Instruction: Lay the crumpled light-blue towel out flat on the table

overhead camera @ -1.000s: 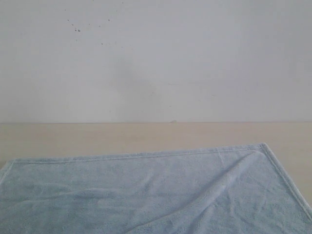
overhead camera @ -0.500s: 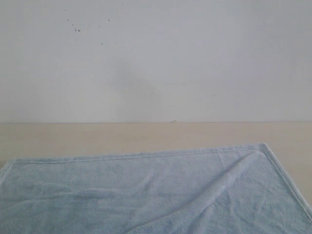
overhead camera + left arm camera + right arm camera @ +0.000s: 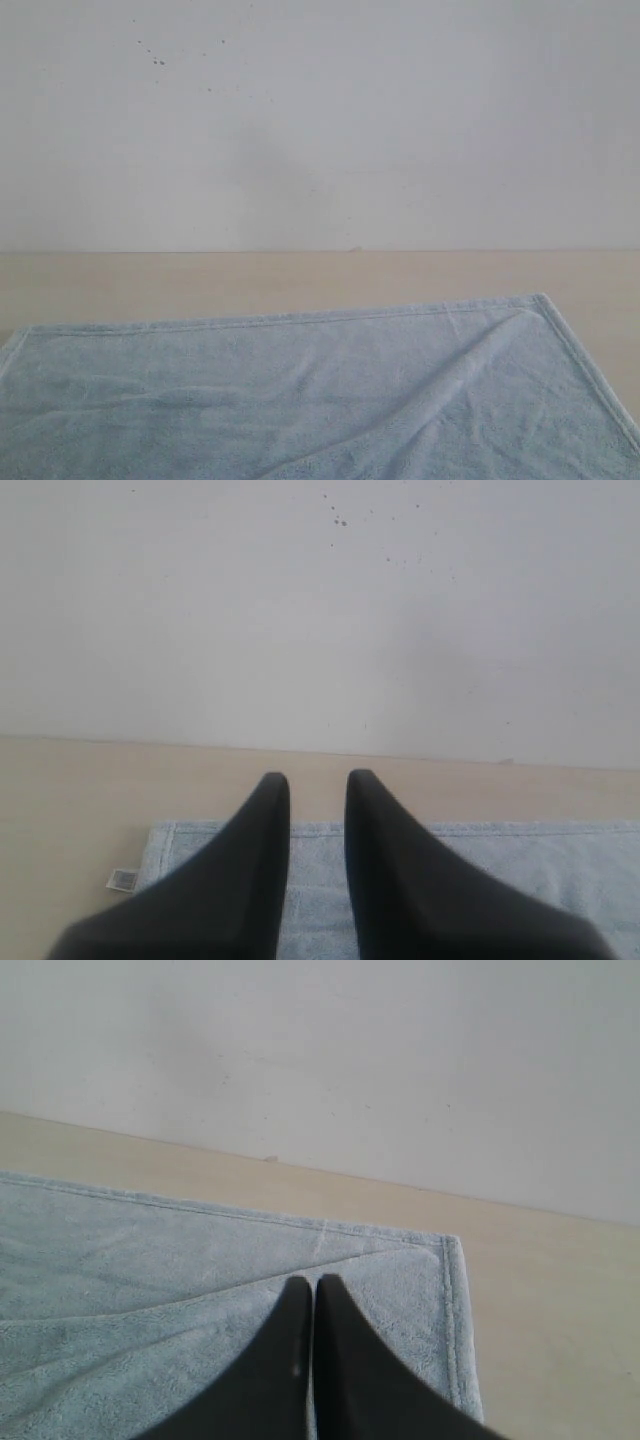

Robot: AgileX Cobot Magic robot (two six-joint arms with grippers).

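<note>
Blue towel (image 3: 300, 400) x1, beige table (image 3: 300, 275) x1

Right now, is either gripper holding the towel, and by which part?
Nothing is held. The left gripper stands open, gap empty; the right gripper is shut with no cloth pinched. The towel lies free on the table.

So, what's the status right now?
Left gripper slightly open, empty. Right gripper shut, empty. Pale-blue fluffy rectangular towel spread on beige wood-look table, few soft creases. Nothing blocking.

Low views across towel (image 3: 300, 400) toward wall (image 3: 400, 120)
</note>
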